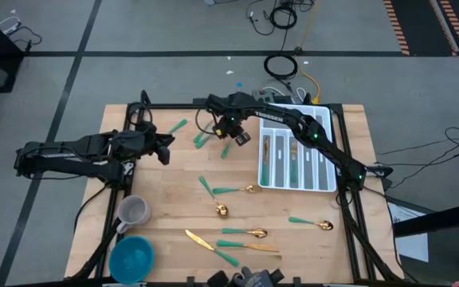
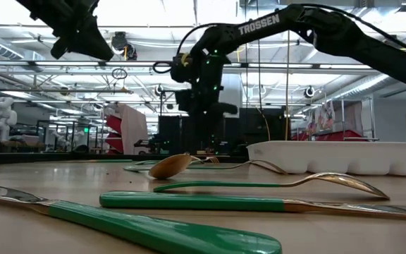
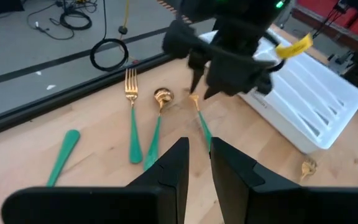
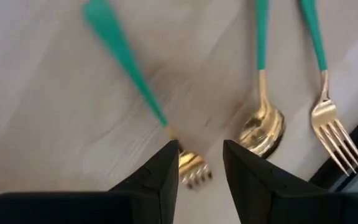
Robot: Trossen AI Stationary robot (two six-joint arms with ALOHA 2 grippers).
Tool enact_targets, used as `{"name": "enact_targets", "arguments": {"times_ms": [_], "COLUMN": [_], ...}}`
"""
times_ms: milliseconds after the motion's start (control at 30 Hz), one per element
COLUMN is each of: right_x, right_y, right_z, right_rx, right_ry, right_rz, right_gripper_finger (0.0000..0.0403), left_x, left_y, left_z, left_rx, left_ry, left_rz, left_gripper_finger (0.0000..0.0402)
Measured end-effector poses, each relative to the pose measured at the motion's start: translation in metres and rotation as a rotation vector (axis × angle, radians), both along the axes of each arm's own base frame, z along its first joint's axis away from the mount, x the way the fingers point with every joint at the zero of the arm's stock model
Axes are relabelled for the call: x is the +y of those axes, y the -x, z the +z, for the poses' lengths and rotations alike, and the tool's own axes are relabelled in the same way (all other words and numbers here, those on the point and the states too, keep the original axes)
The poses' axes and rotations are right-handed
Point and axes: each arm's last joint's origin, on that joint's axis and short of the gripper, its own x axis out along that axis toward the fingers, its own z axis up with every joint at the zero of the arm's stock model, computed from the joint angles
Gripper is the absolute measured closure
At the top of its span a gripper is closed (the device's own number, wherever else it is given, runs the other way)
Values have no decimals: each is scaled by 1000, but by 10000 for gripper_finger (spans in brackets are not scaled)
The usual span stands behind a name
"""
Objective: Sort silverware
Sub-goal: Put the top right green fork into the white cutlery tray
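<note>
Several gold-headed, teal-handled pieces of silverware lie flat on the wooden table. A fork (image 4: 135, 62) (image 3: 202, 127) lies under my right gripper (image 4: 201, 165) (image 1: 235, 135). That gripper is open and points down, with a finger on either side of the fork's gold head (image 4: 191, 169); I see no touch. Next to this fork lie a spoon (image 4: 263, 127) (image 3: 157, 124) and a second fork (image 4: 331, 130) (image 3: 131, 112). My left gripper (image 3: 199, 158) (image 1: 168, 150) hovers toward the table's left, open by a narrow gap, pointing toward these pieces.
The white compartmented tray (image 1: 296, 189) (image 3: 316, 106) sits right of my right gripper and holds some silverware. More pieces (image 1: 229, 190) and a knife (image 1: 202, 241) lie toward the near edge. A grey mug (image 1: 134, 211) and a blue bowl (image 1: 131, 257) stand near-left.
</note>
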Motion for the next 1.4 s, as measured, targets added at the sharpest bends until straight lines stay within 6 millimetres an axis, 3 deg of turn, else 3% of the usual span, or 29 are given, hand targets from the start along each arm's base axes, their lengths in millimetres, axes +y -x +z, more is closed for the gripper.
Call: {"name": "enact_targets", "arguments": {"times_ms": [433, 700, 900, 1200, 1400], "right_x": [-3, 14, 15, 13, 6], "right_y": [5, 1, 2, -2, 0], "right_z": [3, -23, -42, -45, -47], "right_rx": [9, 50, 101, 76, 70], "right_ry": [-20, -64, -2, 58, 60], "right_rz": [131, 168, 162, 168, 163], "right_gripper_finger": [284, 284, 284, 286, 322], "left_x": [0, 0, 0, 0, 0], "left_y": [0, 0, 0, 0, 0], "left_z": [0, 0, 0, 0, 0], "left_rx": [5, 6, 5, 5, 5], "left_ry": [0, 0, 0, 0, -1], "left_rz": [-1, -1, -1, -1, -1], "left_gripper_finger": [329, 329, 329, 329, 329]}}
